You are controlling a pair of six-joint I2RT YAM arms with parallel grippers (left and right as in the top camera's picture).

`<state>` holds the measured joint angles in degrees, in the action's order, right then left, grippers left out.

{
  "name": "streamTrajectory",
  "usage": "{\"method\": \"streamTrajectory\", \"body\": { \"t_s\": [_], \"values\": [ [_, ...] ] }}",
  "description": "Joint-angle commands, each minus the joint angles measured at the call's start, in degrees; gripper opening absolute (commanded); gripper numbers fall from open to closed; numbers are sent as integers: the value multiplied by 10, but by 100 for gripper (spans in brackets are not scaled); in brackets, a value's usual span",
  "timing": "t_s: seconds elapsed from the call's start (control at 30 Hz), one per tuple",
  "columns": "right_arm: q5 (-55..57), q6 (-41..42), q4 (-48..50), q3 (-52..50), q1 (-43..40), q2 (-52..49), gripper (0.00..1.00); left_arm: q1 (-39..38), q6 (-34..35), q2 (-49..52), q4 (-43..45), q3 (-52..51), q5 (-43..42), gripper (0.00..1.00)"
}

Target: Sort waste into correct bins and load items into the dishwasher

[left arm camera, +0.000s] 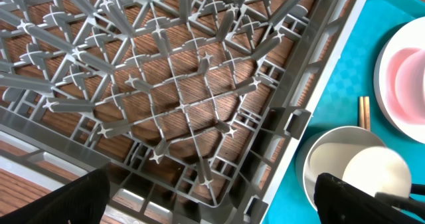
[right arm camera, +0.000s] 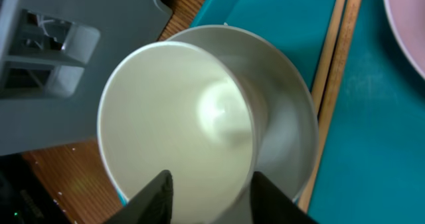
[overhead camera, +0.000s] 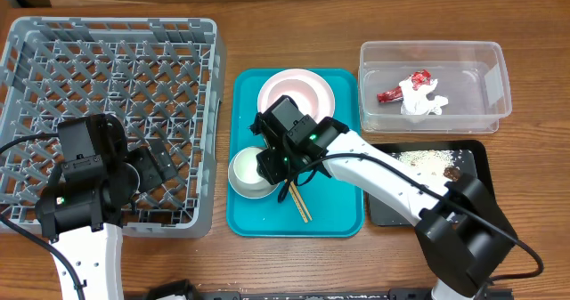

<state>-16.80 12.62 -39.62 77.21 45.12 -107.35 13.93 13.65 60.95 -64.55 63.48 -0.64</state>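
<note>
Wooden tabletop (overhead camera: 294,33) carries a large square grey plastic dish crate (overhead camera: 116,21) at 9 o'clock and a teal rectangular tray (overhead camera: 258,216) at centre. At the tray's 8 o'clock, a small white round cup (right arm camera: 176,117) lies inside a white round bowl (right arm camera: 292,117), with thin wooden chopsticks (right arm camera: 335,58) just beside. The right gripper (right arm camera: 212,197) hangs over the cup, fingers apart; I cannot tell whether they pinch it. The left gripper (left arm camera: 211,184) hovers over the crate's corner, fingers spread wide.
</note>
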Motion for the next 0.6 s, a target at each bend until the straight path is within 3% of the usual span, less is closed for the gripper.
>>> {"method": "streamTrajectory", "body": {
  "t_s": [0.0,0.2,0.43,0.57],
  "values": [
    [43,36,3,-3,0,-7,24,3,12,1,0,11,-5,100],
    [56,52,3,-2,-4,-7,4,3,12,1,-1,11,-5,100],
    [52,52,-58,76,-39,31,4,3,12,1,0,11,-16,100],
    [21,52,-76,127,-85,82,4,3,-7,1,15,11,-106,100]
  ]
}}
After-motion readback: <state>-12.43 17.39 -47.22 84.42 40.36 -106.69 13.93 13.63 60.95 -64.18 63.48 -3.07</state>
